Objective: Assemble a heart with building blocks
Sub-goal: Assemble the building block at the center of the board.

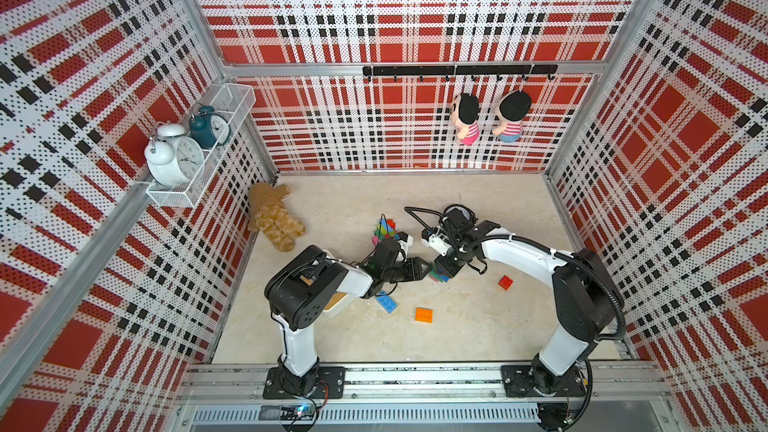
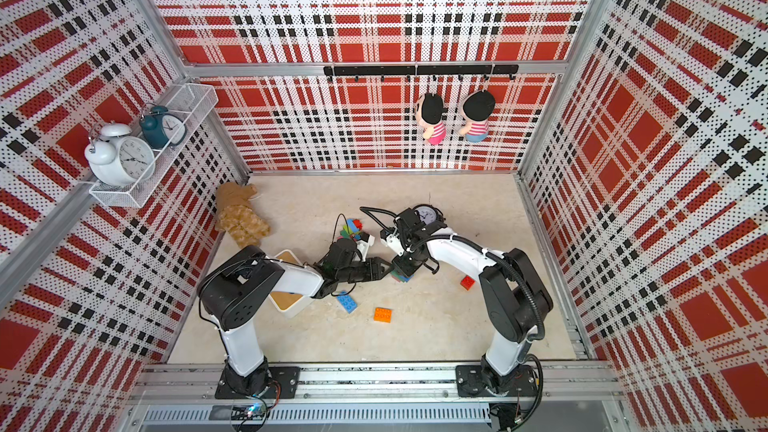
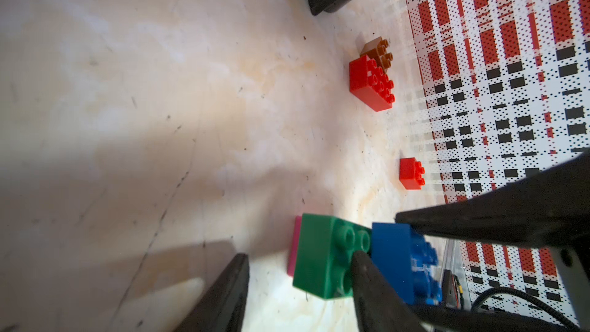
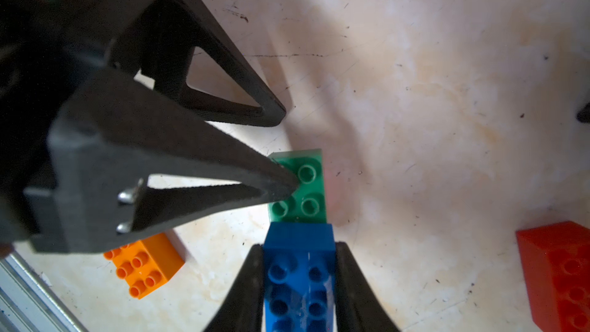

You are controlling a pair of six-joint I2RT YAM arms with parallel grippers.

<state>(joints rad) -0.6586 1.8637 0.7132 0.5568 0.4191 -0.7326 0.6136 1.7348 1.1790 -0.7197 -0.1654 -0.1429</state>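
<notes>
A small stack stands mid-table: a green block (image 4: 300,186) lies on a pink block (image 3: 295,247), and a blue block (image 4: 300,269) sits on the stack beside the green studs. My right gripper (image 4: 300,247) is shut on the blue block from above, one finger on each long side. My left gripper (image 4: 287,150) is open; one fingertip (image 3: 359,260) rests on the green block's studs and the other hangs over bare floor. In both top views the two grippers meet at the stack (image 1: 440,275) (image 2: 402,275).
Loose on the floor are a red block (image 1: 505,282), an orange block (image 1: 424,315) and a blue block (image 1: 386,303). A heap of blocks (image 1: 386,228) lies behind the left gripper. A white box (image 2: 291,305) sits under the left arm, a plush bear (image 1: 276,218) at the back left.
</notes>
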